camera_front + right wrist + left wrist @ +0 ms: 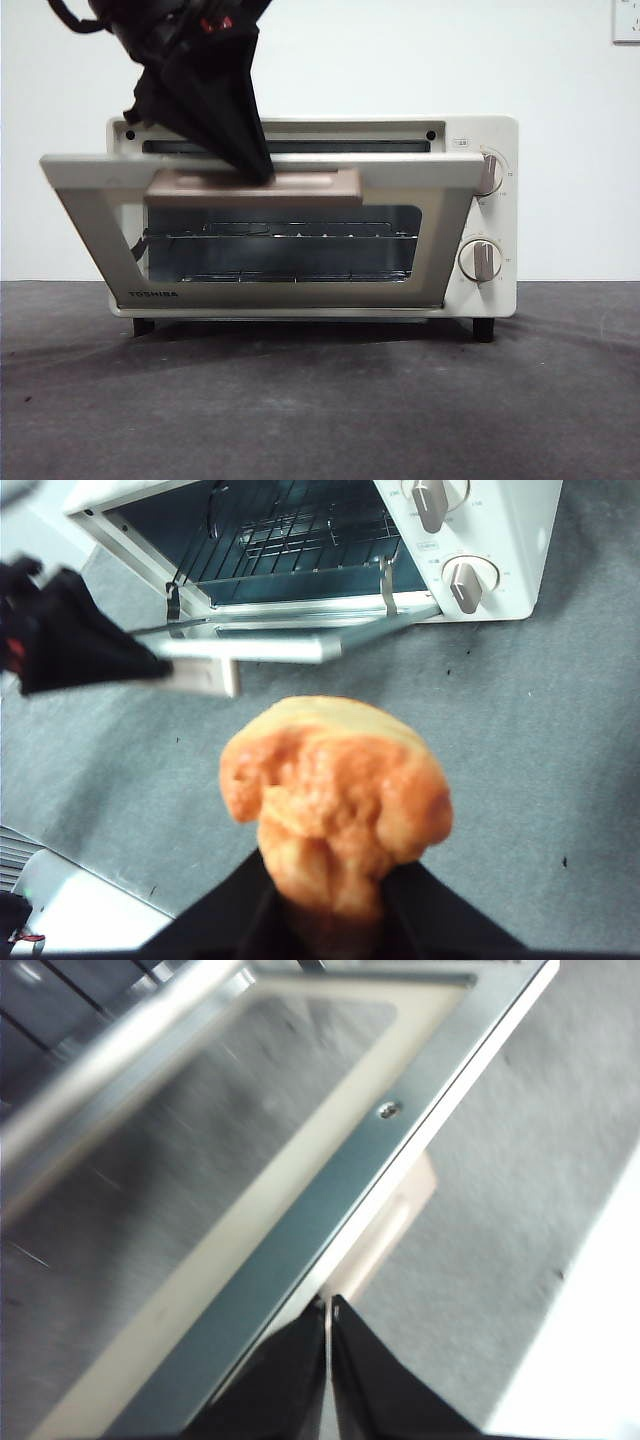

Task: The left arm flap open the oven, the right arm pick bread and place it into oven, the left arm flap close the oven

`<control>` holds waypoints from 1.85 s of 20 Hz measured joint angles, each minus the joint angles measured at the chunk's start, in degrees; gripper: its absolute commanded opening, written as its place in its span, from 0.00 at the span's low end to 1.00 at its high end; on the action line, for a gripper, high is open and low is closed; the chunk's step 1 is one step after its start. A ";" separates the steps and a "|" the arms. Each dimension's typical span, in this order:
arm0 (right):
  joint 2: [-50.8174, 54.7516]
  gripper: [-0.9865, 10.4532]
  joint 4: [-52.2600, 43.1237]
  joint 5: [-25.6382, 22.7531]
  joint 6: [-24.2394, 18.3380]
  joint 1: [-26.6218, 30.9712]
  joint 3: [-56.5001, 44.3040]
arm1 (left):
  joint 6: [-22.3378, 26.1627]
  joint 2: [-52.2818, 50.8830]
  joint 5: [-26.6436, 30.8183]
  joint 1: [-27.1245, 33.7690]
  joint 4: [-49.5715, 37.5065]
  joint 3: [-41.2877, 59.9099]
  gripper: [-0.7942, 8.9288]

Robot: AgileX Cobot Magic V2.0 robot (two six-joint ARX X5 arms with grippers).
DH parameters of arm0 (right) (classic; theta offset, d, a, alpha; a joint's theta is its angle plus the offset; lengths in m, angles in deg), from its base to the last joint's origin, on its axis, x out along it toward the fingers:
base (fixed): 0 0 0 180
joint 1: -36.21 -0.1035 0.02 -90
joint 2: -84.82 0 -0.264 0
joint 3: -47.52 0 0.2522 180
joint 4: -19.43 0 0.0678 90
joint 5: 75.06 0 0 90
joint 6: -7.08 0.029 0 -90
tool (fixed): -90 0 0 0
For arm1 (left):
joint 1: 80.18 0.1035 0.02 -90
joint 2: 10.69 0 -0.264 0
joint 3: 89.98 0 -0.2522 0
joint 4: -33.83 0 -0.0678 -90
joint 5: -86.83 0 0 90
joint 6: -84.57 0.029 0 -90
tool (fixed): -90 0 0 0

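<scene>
The cream-white oven (490,200) stands at the middle of the table, its glass door (80,200) tilted partly open. My left gripper (255,170) comes down from above, shut, with its tips resting on the beige handle (300,188). In the left wrist view its shut jaws (328,1305) meet at the door's top edge (330,1200), with the handle (395,1225) just beyond. The orange-tan bread (335,790) is held in my right gripper (325,905), hovering above the table in front of the oven (500,540). The bread does not show in the front view.
A wire rack (280,235) spans the oven's inside. Two beige knobs (482,260) sit on the oven's right side. Dark grey table surface (320,400) stretches in front of the oven. In the right wrist view the left arm (70,640) reaches to the door (260,645).
</scene>
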State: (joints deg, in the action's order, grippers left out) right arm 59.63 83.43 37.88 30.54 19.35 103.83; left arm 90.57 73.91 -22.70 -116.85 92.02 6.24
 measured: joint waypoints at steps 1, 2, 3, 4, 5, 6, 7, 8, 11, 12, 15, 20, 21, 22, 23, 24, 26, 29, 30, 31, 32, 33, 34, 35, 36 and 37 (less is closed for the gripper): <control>0.00 0.14 0.00 0.00 0.00 0.00 0.00 | -0.50 -0.37 0.04 -0.55 -1.09 1.64 0.10; 0.00 0.14 0.00 0.00 0.00 0.00 0.00 | -1.22 -0.77 0.09 -0.94 -2.12 3.10 0.10; 0.00 0.14 0.02 0.00 0.00 0.00 0.00 | -2.08 -1.25 0.11 -1.27 -3.10 4.42 0.10; 0.00 0.14 0.02 0.00 0.00 0.00 0.00 | -2.89 -2.05 0.57 -1.64 -4.42 5.73 0.10; 0.00 0.14 0.00 -0.02 0.00 0.00 0.00 | -3.82 -3.19 1.60 -2.10 -6.03 7.23 0.10; 0.00 0.14 0.00 -0.02 -0.02 0.00 0.00 | -4.52 -4.42 2.82 -2.51 -7.37 8.68 0.10; 0.00 0.14 0.00 -0.02 0.00 0.00 0.00 | -5.49 -5.53 3.39 -2.64 -8.85 10.38 0.10; 0.00 0.14 -0.04 0.00 -0.02 0.00 0.00 | -6.34 -6.38 3.41 -2.64 -10.49 12.11 0.10; 0.00 0.14 -0.13 0.00 -0.02 0.00 0.00 | -10.62 -8.44 3.82 -3.39 -16.35 18.01 0.10; 0.00 0.14 -0.13 0.00 -0.02 0.00 -0.02 | -11.69 -8.79 4.26 -3.72 -17.68 19.21 0.10; 0.00 0.14 -0.13 -0.02 -0.04 0.00 0.00 | -14.05 -9.62 6.69 -5.14 -20.17 21.66 0.10; 0.00 0.14 -0.07 0.00 -0.02 0.00 0.00 | -16.17 -9.99 8.98 -7.08 -22.75 24.57 0.10; 0.00 0.14 -0.07 0.00 -0.04 0.00 0.00 | -16.44 -9.99 9.16 -7.26 -22.73 24.96 0.10; 0.00 0.14 -0.07 0.00 -0.04 0.00 0.00 | -16.66 -9.99 9.18 -7.30 -22.67 25.00 0.10; 0.00 0.14 -0.04 0.00 -0.04 0.00 0.00 | -17.05 -9.99 9.18 -7.34 -22.75 25.00 0.10; 0.00 0.14 -0.04 0.00 -0.04 0.00 0.00 | -17.38 -9.99 9.09 -7.34 -22.64 25.00 0.10; 0.00 0.14 0.00 0.00 -0.04 0.00 0.00 | -18.01 -9.99 7.91 -7.32 -21.79 25.00 0.10; 0.00 0.14 0.02 0.00 -0.04 0.00 0.00 | -19.04 -9.99 3.67 -7.10 -20.59 25.00 0.10; 0.00 0.14 0.02 0.00 -0.04 0.00 0.00 | -19.23 -9.99 3.13 -7.08 -20.02 25.00 0.10; 0.00 0.14 0.04 0.00 -0.04 0.00 0.00 | -19.30 -9.99 2.60 -7.08 -19.34 24.94 0.10; 0.00 0.14 0.07 0.52 -0.07 0.00 0.00 | -19.30 -9.99 1.53 -7.08 -18.23 24.70 0.10; -0.02 0.14 0.04 1.73 -0.11 0.00 0.00 | -19.19 -10.14 0.42 -7.08 -17.03 24.26 0.10; -0.07 0.14 0.04 3.17 -0.17 0.00 0.00 | -19.02 -10.84 -0.13 -7.08 -15.37 23.69 0.10; -0.39 0.14 -0.11 4.96 -0.46 0.00 0.00 | -18.91 -12.13 -0.17 -7.08 -12.98 22.75 0.10; -1.18 0.14 -0.46 7.02 -0.59 0.00 0.00 | -18.62 -13.92 -0.17 -7.08 -10.60 21.46 0.10; -2.40 0.14 -1.05 9.27 -0.68 0.00 0.00 | -18.38 -16.31 -0.17 -7.08 -8.55 20.09 0.10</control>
State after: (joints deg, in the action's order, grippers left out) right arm 57.23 82.38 47.15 29.86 19.35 103.83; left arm 72.19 57.61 -22.88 -123.93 83.47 26.33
